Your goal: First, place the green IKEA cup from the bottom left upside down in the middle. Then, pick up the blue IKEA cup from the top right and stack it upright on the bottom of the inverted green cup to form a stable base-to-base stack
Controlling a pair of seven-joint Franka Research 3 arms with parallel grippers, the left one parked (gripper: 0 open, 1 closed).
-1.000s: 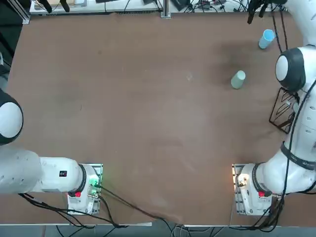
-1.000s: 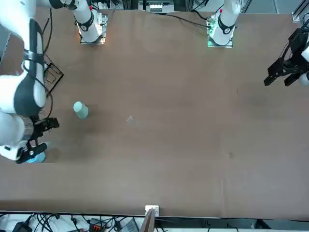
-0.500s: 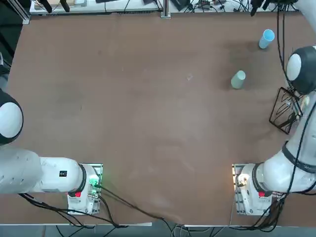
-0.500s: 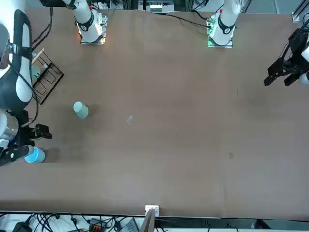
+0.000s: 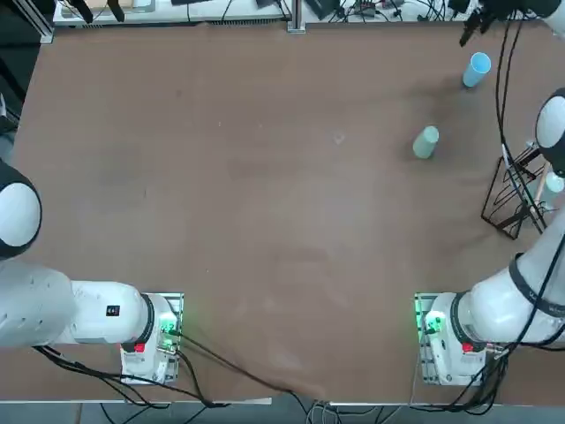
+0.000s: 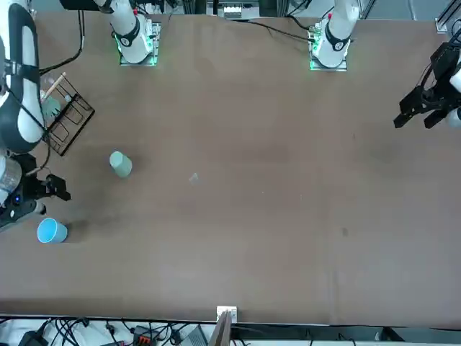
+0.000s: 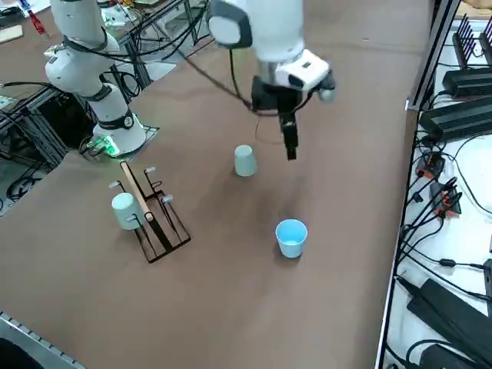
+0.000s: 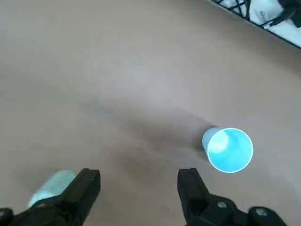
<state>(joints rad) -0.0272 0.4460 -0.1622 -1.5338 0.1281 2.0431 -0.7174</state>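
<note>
Your right claw (image 8: 138, 186) hangs in the air above the worktop (image 5: 265, 203) with its two black fingers (image 8: 87, 186) spread wide and nothing between them. The green cup (image 7: 245, 161) already stands upside down, base up, below the claw and a little to one side of it, on the robot's side. The blue cup (image 7: 291, 237) stands upright with its mouth open to the ceiling, beyond the claw toward the worktop's far edge, apart from the green cup and not yet touched. A wire rack (image 7: 154, 215) with another pale cup (image 7: 124, 211) on it sits well off to the side, away from both. Judging by their look, both cups are thin, light plastic: stiff enough to hold shape, but smooth, tapered and easy to tip or squeeze out of a grip. You would probably do best to bring the claw down over the blue cup and close across its wall near the rim, one finger inside or both outside, with gentle force. The small green base gives little room, so the blue cup must be set down centred.
</note>
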